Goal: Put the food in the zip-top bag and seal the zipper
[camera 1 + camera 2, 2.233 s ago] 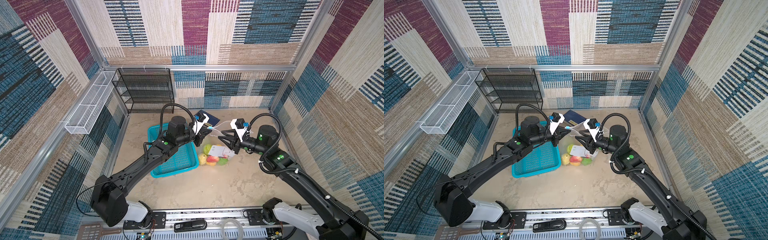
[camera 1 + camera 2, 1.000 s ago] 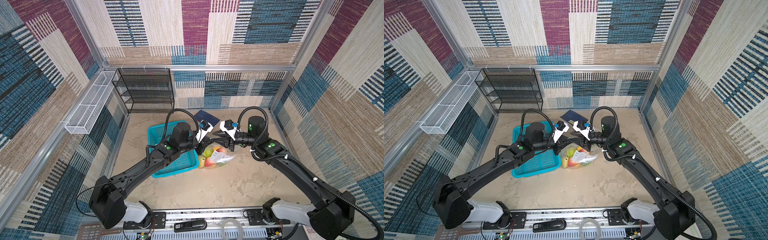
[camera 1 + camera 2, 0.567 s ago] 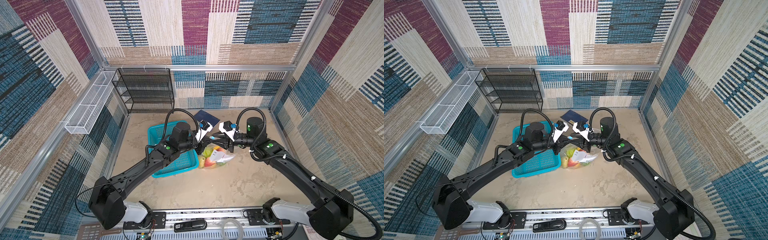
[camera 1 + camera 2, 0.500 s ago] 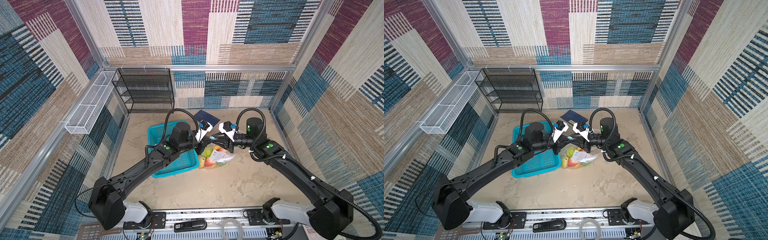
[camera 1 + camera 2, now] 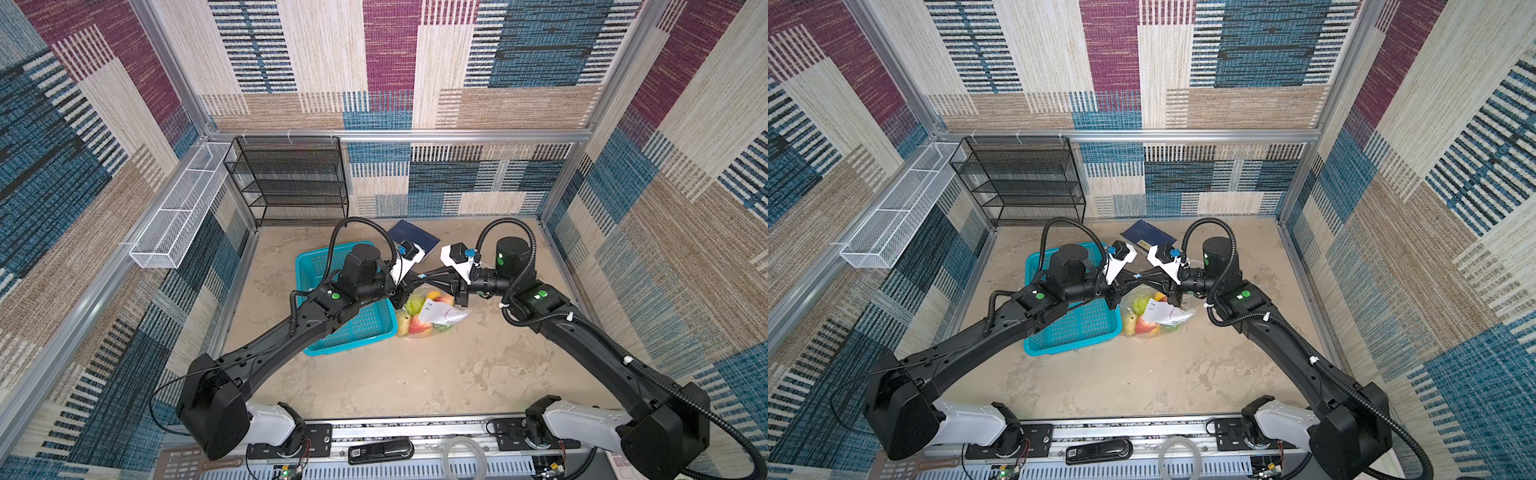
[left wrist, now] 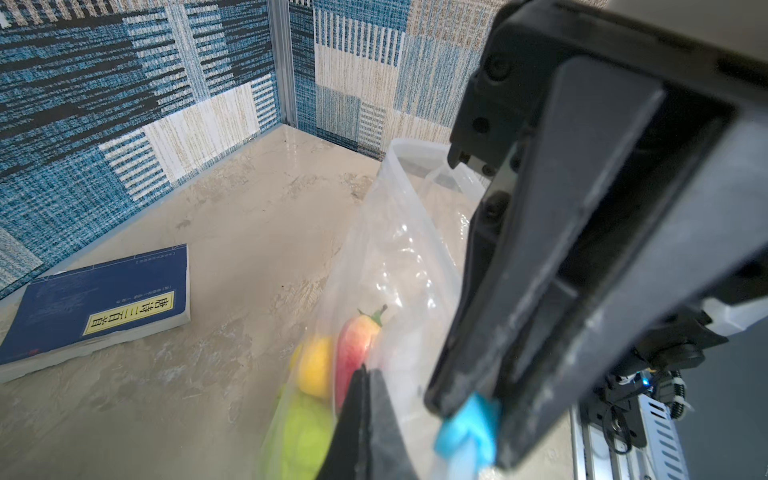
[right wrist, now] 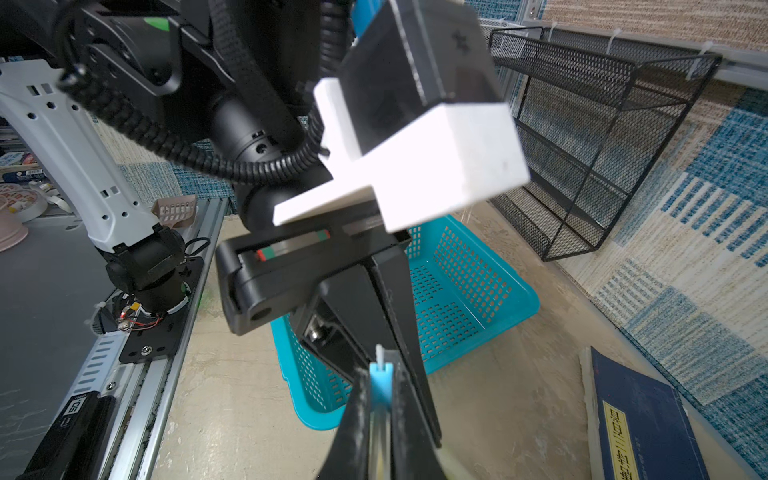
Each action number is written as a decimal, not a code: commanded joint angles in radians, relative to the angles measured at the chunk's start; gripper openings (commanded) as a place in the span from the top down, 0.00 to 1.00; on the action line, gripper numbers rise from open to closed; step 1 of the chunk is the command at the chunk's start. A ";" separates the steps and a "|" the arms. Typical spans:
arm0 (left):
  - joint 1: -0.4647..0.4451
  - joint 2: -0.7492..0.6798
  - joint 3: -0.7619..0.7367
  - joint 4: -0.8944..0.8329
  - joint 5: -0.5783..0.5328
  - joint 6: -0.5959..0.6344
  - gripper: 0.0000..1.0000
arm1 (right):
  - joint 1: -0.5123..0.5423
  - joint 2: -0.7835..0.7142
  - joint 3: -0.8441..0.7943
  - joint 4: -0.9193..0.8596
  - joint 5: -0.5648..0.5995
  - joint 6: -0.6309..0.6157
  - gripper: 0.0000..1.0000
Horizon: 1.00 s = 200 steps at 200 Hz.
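Observation:
The clear zip-top bag (image 5: 441,312) (image 5: 1168,318) rests on the table between both arms, next to the basket. Food shows through it: a red apple (image 6: 353,345), a yellow lemon (image 6: 318,365) and a green ball (image 6: 299,436). My left gripper (image 5: 408,283) (image 6: 365,374) is shut on the bag's mouth edge. My right gripper (image 5: 423,276) (image 7: 380,374) meets it tip to tip and is shut on the zipper's light-blue slider (image 7: 380,380) (image 6: 469,422). The zipper strip runs back from the slider between the right fingers (image 7: 359,415); the rest of it is hidden.
A teal perforated basket (image 5: 320,266) (image 7: 457,282) sits under the left arm, touching the bag. A dark blue book (image 5: 413,239) (image 6: 95,303) lies behind the grippers. A black wire rack (image 5: 291,178) stands at the back left wall, with a white mesh tray (image 5: 174,220) on the side rail.
The right gripper swung in from the right to the left gripper's tip, and its jaws have closed on the blue slider. The left gripper has kept its hold on the bag.

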 commanded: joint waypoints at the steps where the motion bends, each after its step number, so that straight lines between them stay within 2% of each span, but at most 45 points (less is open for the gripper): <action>1: -0.001 -0.006 0.006 -0.003 0.009 0.014 1.00 | 0.001 0.000 0.000 0.031 -0.019 0.008 0.93; 45: 0.000 -0.015 0.007 -0.005 0.009 0.010 1.00 | 0.001 0.002 0.002 0.029 -0.001 0.002 0.96; 63: -0.001 -0.029 -0.001 0.005 0.006 0.004 0.83 | 0.001 0.001 0.001 0.029 0.009 0.001 0.96; 78: -0.001 -0.046 -0.009 0.016 0.006 0.001 0.80 | 0.001 0.000 0.001 0.025 0.013 0.000 0.96; 114: -0.001 -0.055 -0.002 0.018 0.016 0.002 0.84 | 0.001 0.004 0.003 0.020 0.017 0.007 0.96; 125: -0.001 -0.052 0.001 0.019 0.026 0.000 0.89 | 0.000 0.008 0.006 0.017 0.018 0.008 0.96; 138: -0.001 -0.050 0.005 0.023 0.038 -0.002 1.00 | 0.001 0.009 0.007 0.014 0.026 0.009 0.96; 168: -0.001 -0.065 -0.003 0.036 0.037 -0.004 1.00 | 0.001 0.003 0.003 0.007 0.066 0.012 0.96; 200: 0.005 -0.097 -0.043 0.077 -0.062 -0.019 1.00 | 0.001 -0.025 -0.020 0.000 0.106 0.014 0.96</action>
